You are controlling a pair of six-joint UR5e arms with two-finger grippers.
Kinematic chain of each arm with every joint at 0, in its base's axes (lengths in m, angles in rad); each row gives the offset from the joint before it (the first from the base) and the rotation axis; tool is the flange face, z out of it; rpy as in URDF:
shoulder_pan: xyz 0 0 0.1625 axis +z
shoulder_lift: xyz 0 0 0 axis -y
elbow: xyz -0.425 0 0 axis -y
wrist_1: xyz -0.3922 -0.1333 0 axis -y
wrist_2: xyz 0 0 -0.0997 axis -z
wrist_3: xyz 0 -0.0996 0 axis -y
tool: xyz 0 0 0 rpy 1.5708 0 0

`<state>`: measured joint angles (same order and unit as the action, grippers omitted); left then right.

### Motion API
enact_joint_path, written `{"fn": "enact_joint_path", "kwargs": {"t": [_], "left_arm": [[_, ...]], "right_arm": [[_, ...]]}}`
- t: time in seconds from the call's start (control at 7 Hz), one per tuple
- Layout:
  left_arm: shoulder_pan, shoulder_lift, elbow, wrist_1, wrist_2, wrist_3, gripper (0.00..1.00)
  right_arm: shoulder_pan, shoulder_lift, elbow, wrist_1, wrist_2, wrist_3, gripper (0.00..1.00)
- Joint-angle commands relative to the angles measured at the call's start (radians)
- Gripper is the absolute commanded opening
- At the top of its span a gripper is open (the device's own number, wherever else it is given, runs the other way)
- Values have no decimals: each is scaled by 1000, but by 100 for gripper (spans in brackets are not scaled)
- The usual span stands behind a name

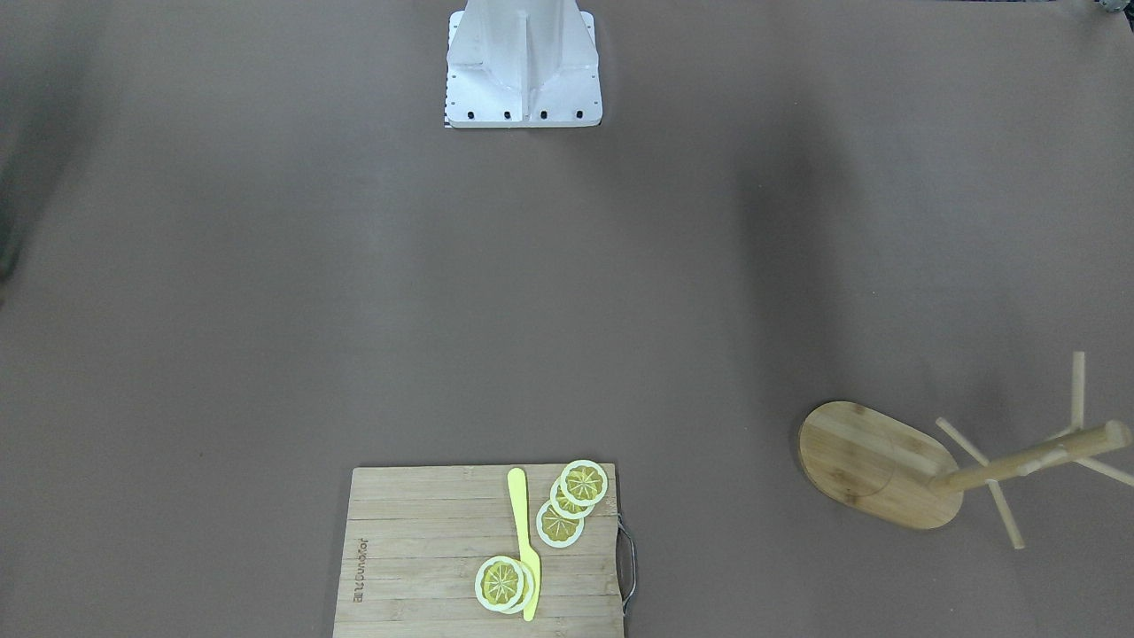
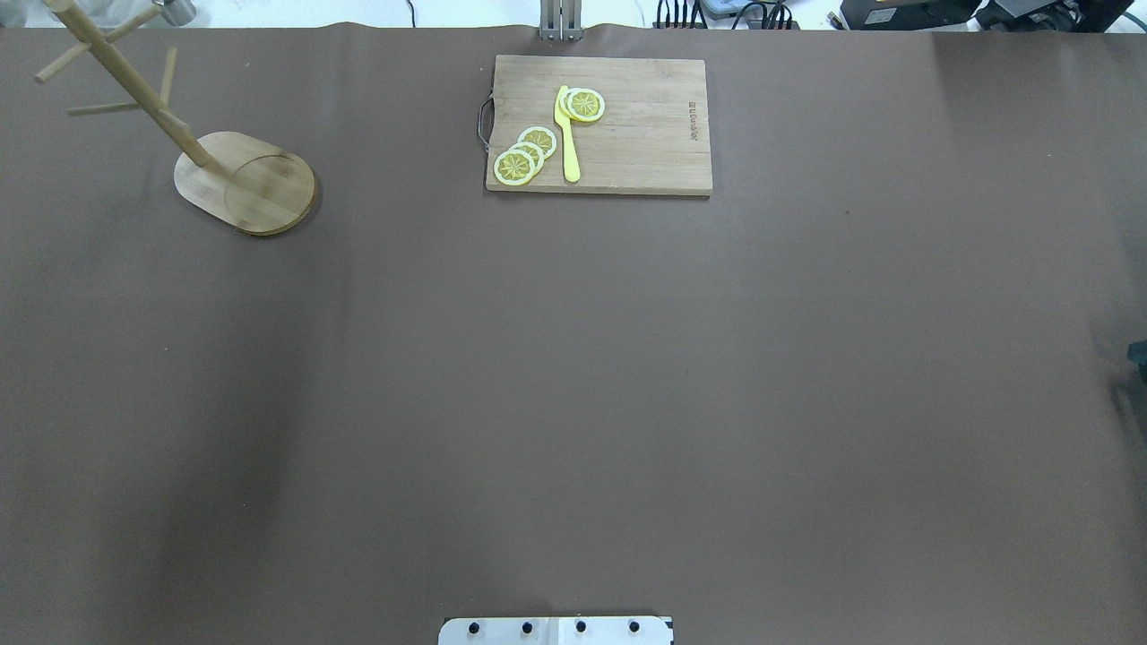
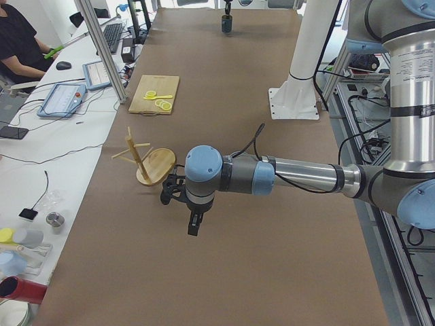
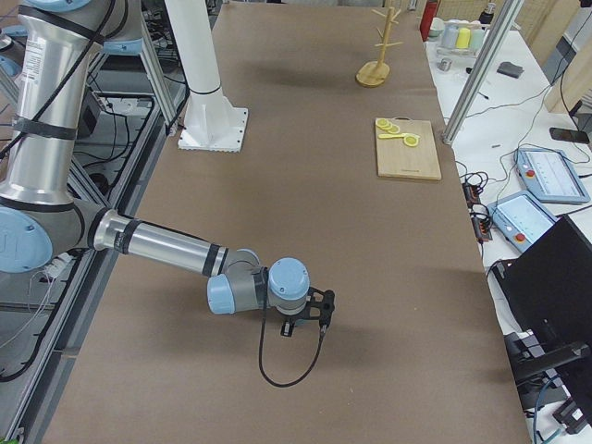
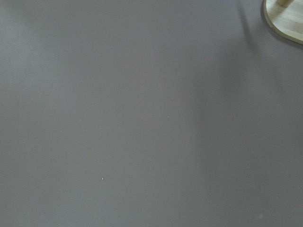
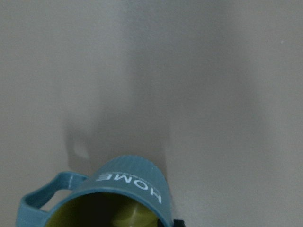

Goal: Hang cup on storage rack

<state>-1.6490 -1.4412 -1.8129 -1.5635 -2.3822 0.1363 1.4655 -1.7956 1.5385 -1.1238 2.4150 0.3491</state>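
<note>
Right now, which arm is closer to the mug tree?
Left. The left gripper hangs close beside the storage rack, above the table near its base. The right gripper is at the table's opposite end, by the cup.

Cup (image 6: 128,182) partly beyond bottom edge

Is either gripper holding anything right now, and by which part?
The right gripper holds the cup by its rim: the cup sits at its wrist view's bottom edge, with the fingertips at its rim. The left gripper shows nothing in it.
</note>
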Motion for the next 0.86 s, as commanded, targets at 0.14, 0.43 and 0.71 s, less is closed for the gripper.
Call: {"fn": "enact_joint_path", "kwargs": {"t": [0.14,0.43,0.71], "left_arm": [[0,-7,1,2,0,-1,98],[-2,-5,-6,2,-2,-1,98],[-2,1,-6,-1,-3,0,98]], "right_arm": [[113,201,19,-17,15,-13,0],[93,426,26,-219,18,-13,0],[-34,596,55,-267,80,-13,0]]}}
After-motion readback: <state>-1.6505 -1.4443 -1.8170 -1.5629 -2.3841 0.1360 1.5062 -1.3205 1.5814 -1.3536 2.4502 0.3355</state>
